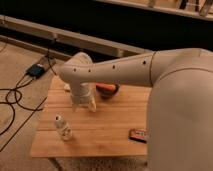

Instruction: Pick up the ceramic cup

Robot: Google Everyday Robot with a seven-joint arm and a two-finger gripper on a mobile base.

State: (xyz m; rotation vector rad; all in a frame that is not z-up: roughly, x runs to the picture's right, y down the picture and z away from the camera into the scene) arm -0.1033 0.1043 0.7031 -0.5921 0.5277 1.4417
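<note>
Filling the right side closest to the camera, the bulky off-white robot arm (180, 100) is reaching leftward over the table and bending down at its wrist. Its tool (83, 106) is hanging well above the light wooden slatted table (110, 125), over the back-left part of the top. It is partly open.

Any print on the small clear plastic bottle (63, 127) and on the dark flat rectangular packet (138, 135) is too blurred to read.

The small plain whitish ceramic cup (92, 103) is on the table behind the tool, to its left. It is not touching the tool. Just behind the tool to the right, the dark round bowl with orange contents (107, 90) is sitting near the table's far edge. The bottle is standing upright toward the front-left, and the packet is lying at the right edge.

Beige carpet (20, 120) is surrounding the table, with black cables (12, 100) trailing to a small black box (36, 70).
</note>
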